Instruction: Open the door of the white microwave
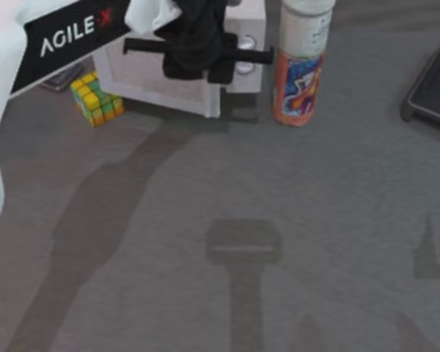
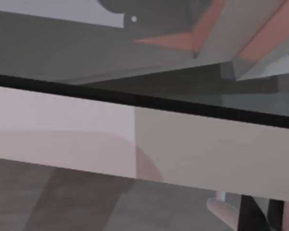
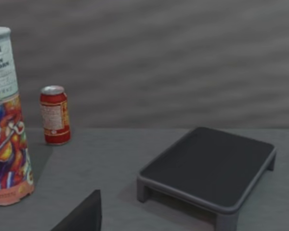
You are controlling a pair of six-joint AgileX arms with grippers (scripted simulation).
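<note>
The white microwave (image 1: 242,22) stands at the back of the table, its two silver knobs (image 1: 245,55) facing front. Its door (image 1: 158,88), a white panel with a greyish window, stands ajar: the edge next to the knobs sticks out in front of the microwave's face. My left gripper (image 1: 198,70) hangs right over the door's top edge, black and hiding part of it. Close up in the left wrist view the white door panel (image 2: 135,139) fills the middle. My right gripper (image 3: 130,225) is parked off the top view, open, with one black finger (image 3: 86,216) showing.
A colourful cube (image 1: 97,97) sits left of the microwave. A tall orange-labelled bottle (image 1: 299,73) stands just right of it. A dark low tray (image 1: 434,84) lies at the right edge, and a red can (image 3: 54,115) stands behind the bottle.
</note>
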